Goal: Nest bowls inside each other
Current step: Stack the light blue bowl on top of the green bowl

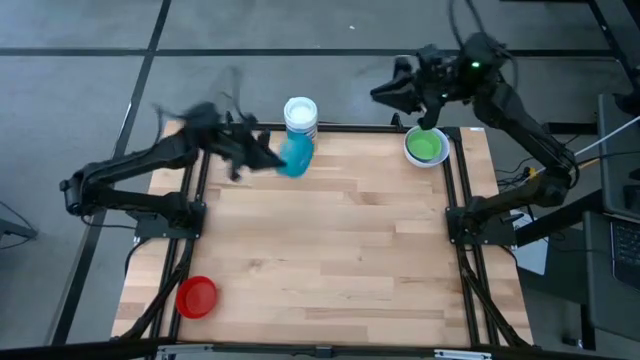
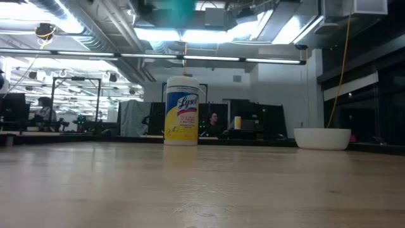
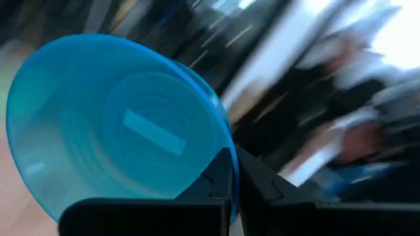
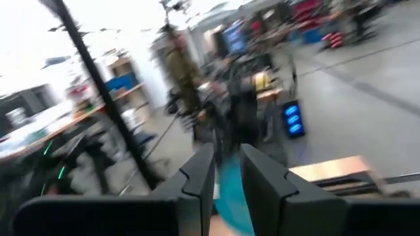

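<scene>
The left pincer (image 3: 233, 190) was clamped on the rim of the round, translucent light blue bowl (image 3: 118, 124), raised above the wooden surface (image 1: 330, 230). The right pincer (image 1: 385, 92) hung beyond the surface's far edge; its jaws were slightly parted. The green bowl (image 1: 425, 146) sat nested in the white bowl (image 2: 322, 138).

The left arm is reaching across the counter's far left corner, its gripper (image 1: 268, 157) raised above the far edge with jaws clamping shut. The right arm is arching beyond the far right corner, its gripper (image 1: 385, 92) held high, jaws slightly parted.
</scene>
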